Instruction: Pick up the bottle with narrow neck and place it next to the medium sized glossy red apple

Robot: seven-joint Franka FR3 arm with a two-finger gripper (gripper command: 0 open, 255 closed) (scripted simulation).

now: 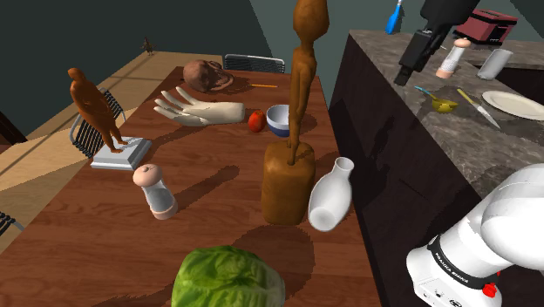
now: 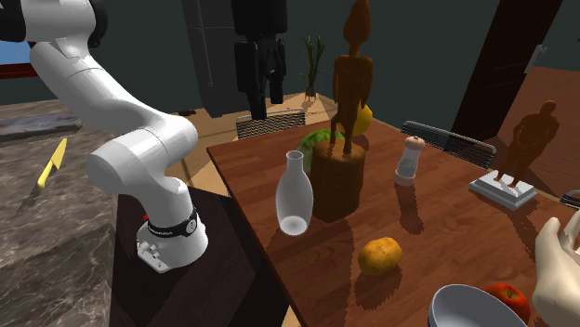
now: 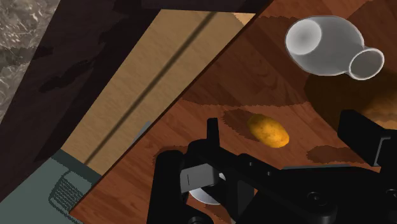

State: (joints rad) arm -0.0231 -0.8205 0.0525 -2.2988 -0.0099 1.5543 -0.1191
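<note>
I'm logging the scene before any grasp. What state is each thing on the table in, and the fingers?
Fingers: open, holding nothing.
Bottle: upright, uncapped, not held.
Apple: resting beside the bowl.
Bowl: upright.
Shaker: upright.
Statue: standing on its block.

A reddish-brown wooden table [image 1: 218,218] stood beside a dark marbled counter [image 1: 453,144], wire-backed chairs [image 1: 253,63] around it, pale wood floor [image 1: 39,170] beyond, grey-green walls [image 1: 105,26] behind.
</note>
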